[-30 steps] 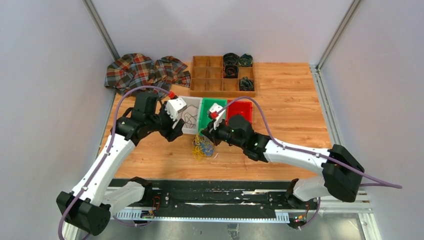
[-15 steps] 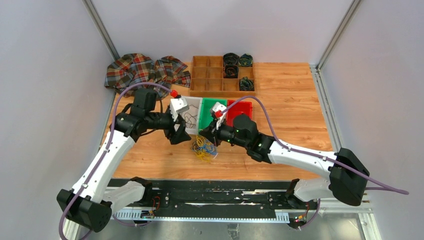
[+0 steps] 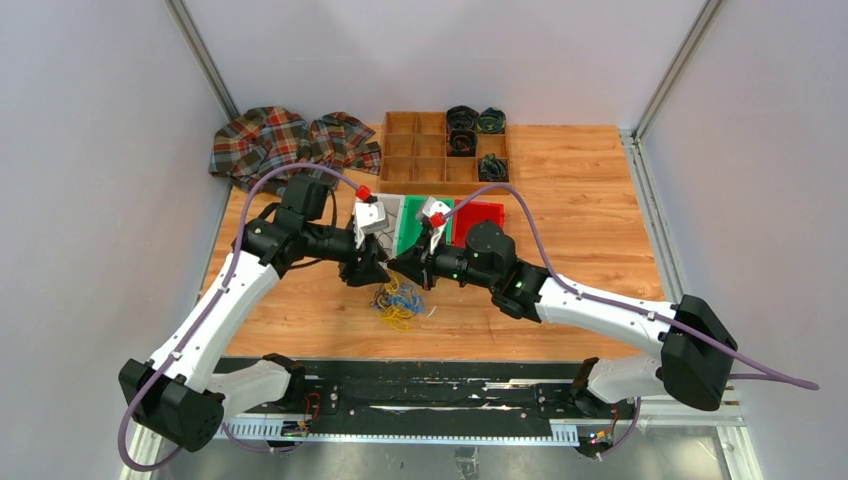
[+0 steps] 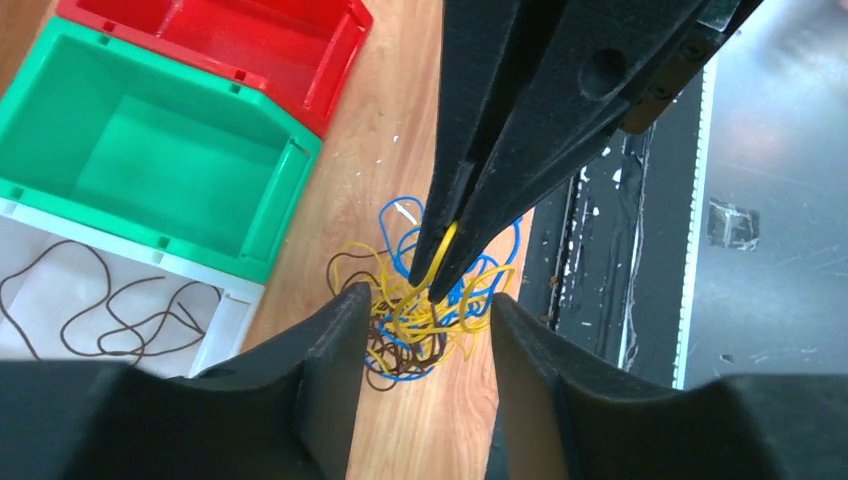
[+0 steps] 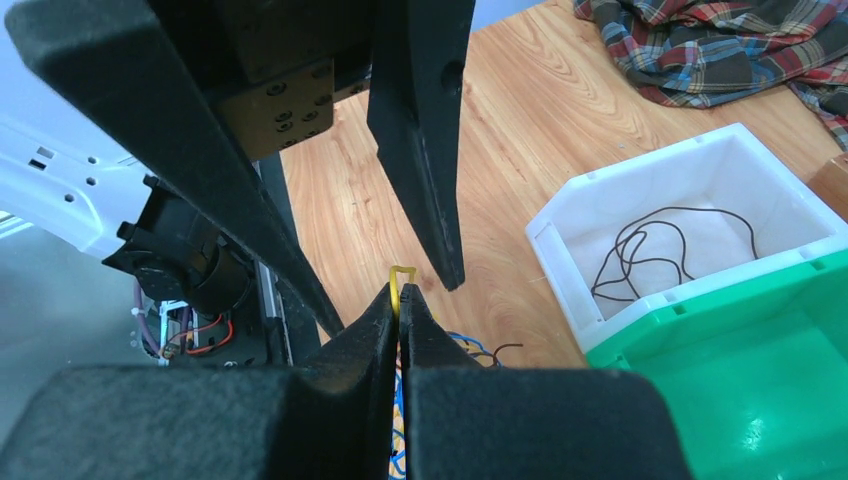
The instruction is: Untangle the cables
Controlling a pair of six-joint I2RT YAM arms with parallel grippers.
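The right fingers [image 5: 385,335] are pinched shut on one yellow loop [image 5: 401,275] standing up from the cables [image 3: 397,298], a light, springy clump on the desk [image 3: 590,230] just in front of the green bin [image 3: 415,222]. The left fingers [image 4: 335,335] stand open either side of it. The thin strands look likely to snag, so each is best taken singly at a free loop and drawn out gently

Two robot arms with glossy white links [image 3: 215,320] and matte black joints [image 3: 690,350], each trailed by a thick purple hose [image 3: 530,215] and marked with a red cap [image 3: 364,192] at the wrist, end in the left gripper [image 4: 428,300] and right gripper [image 5: 400,300] (both with long, tapered matte black fingers [image 4: 310,400]; one bracket [image 5: 285,95] is dotted with small screws).
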